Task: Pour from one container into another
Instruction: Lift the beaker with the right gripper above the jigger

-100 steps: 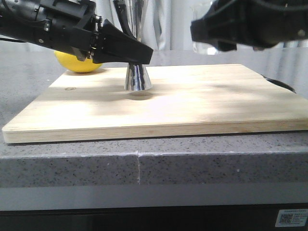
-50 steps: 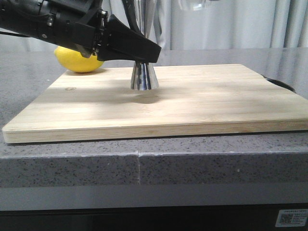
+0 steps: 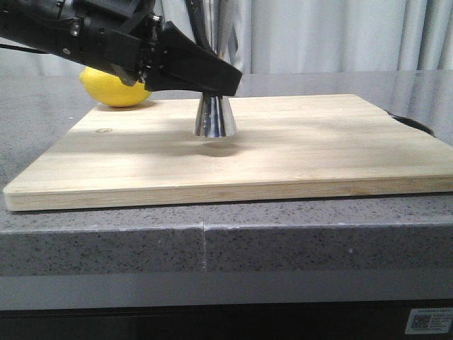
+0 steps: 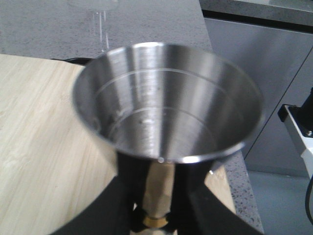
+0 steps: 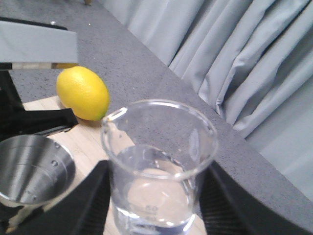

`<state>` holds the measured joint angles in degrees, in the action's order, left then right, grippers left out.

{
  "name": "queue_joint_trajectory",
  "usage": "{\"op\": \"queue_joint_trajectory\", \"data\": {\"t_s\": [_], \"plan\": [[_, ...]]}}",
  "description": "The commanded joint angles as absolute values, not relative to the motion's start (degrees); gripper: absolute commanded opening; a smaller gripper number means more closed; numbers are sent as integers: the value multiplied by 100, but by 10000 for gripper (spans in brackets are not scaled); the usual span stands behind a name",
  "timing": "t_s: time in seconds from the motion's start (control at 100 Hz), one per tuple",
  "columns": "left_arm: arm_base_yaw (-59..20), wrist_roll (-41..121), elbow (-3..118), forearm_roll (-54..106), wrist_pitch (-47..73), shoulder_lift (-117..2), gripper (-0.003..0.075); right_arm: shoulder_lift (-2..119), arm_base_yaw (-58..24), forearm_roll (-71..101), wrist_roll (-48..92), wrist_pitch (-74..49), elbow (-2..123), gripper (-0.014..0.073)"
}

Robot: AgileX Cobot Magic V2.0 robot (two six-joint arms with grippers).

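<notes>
The right gripper (image 5: pixel 151 196) and the glass beaker (image 5: pixel 159 166) it is clamped on have risen out of the front view over the last second, while the left gripper (image 3: pixel 212 81) has carried the steel jigger (image 3: pixel 214 117) a little to the right along the cutting board (image 3: pixel 283 156), its foot hanging just above the wood. That suggests the two vessels are being lined up for the pour. The left fingers (image 4: pixel 193 196) squeeze the jigger at its gold waist. From the right wrist the beaker is tilted toward the jigger, with clear liquid in its lower part, above and beside the jigger's open cup (image 5: pixel 32 169), with the lemon (image 5: pixel 83 93) beyond. The cup's inside looks only beaded with drops, so pouring seems not yet begun. The beaker's height over the board cannot be judged, and the jigger's top is cut off in the front view.
</notes>
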<state>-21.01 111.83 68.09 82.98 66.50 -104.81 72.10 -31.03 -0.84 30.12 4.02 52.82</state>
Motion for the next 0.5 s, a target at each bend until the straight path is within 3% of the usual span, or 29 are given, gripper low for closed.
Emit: {"op": "queue_joint_trajectory", "data": {"t_s": [0.0,0.49], "plan": [[-2201,11117,6971,8697,7273,-10153,-19,7019,-2963,-199,3054,767,5508,163],[-2224,11117,6971,8697,7273,-10153,-19,7019,-2863,-624,3054,555,5508,163]]}}
